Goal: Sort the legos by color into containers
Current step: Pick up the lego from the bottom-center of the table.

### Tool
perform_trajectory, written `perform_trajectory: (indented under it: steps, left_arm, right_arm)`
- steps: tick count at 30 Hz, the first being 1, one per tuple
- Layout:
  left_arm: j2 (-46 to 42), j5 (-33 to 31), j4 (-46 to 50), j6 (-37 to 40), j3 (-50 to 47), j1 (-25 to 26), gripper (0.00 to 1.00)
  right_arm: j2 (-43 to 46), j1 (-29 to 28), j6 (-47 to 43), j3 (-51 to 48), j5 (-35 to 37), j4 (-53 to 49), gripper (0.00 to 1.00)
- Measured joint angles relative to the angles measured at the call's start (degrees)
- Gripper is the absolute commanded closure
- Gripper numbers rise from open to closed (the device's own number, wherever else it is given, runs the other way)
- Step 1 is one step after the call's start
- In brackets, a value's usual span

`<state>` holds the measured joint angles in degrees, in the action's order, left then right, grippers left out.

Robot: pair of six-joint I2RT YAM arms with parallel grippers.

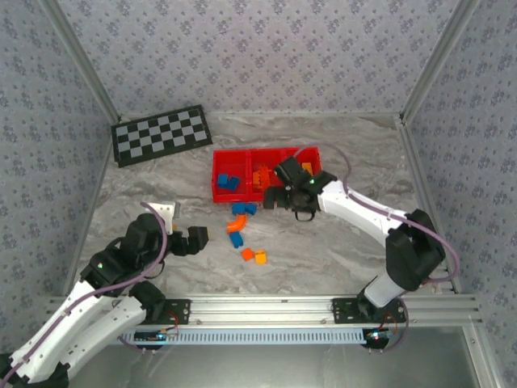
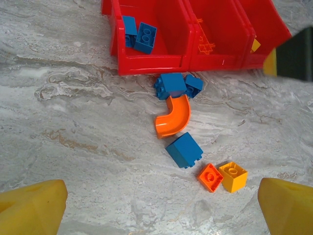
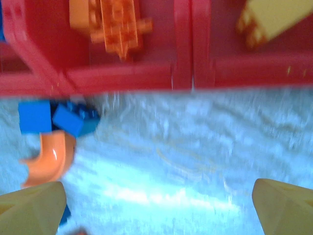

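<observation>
The red tray (image 1: 216, 194) holds blue legos (image 2: 141, 34) in its left compartment, an orange piece (image 3: 115, 24) in the middle one and a yellow brick (image 3: 271, 19) in the right one. On the table in front lie two blue bricks (image 2: 173, 85), a curved orange piece (image 2: 173, 117), a blue cube (image 2: 185, 149), a red-orange brick (image 2: 211, 176) and a yellow-orange brick (image 2: 233, 176). My right gripper (image 1: 279, 187) hangs open and empty over the tray's front wall (image 3: 122, 78). My left gripper (image 1: 192, 240) stands open and empty, short of the loose bricks.
A black-and-grey checkerboard (image 1: 161, 134) lies at the back left. Patterned walls close in the marble table (image 1: 347, 250) on three sides. Open tabletop lies to the right of the loose bricks.
</observation>
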<state>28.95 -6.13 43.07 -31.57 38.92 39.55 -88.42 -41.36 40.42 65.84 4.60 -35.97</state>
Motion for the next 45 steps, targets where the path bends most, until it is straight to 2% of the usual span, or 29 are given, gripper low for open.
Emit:
perform_trajectory:
  steps: [6, 11, 19, 23, 32, 37, 45]
  left_arm:
    - [1.2, -0.37, 0.02, 0.0, 0.0, 0.0, 0.0]
    - [1.51, -0.35, 0.02, 0.0, 0.0, 0.0, 0.0]
    - [1.49, -0.33, 0.02, 0.0, 0.0, 0.0, 0.0]
    - [1.49, -0.33, 0.02, 0.0, 0.0, 0.0, 0.0]
    - [1.46, -0.33, 0.02, 0.0, 0.0, 0.22, 0.0]
    - [1.46, -0.31, 0.02, 0.0, 0.0, 0.22, 0.0]
    - [1.46, -0.31, 0.02, 0.0, 0.0, 0.22, 0.0]
  right_arm:
    - [3.56, -9.75, 7.02, -8.02, -0.11, 0.74, 0.0]
    - [3.45, -18.43, 13.49, -9.7, 0.68, 0.92, 0.0]
    - [-3.19, -26.05, 18.95, -8.15, 1.66, 1.22, 0.11]
    - [-7.28, -27.78, 19.12, -5.18, 2.8, -0.22, 0.17]
    - [-10.32, -28.2, 18.49, -2.36, 5.14, -3.15, 0.45]
    - [-10.75, -27.87, 18.21, -2.36, 5.33, -3.72, 0.49]
    - [-11.02, -27.61, 17.35, -2.27, 5.66, -3.67, 0.49]
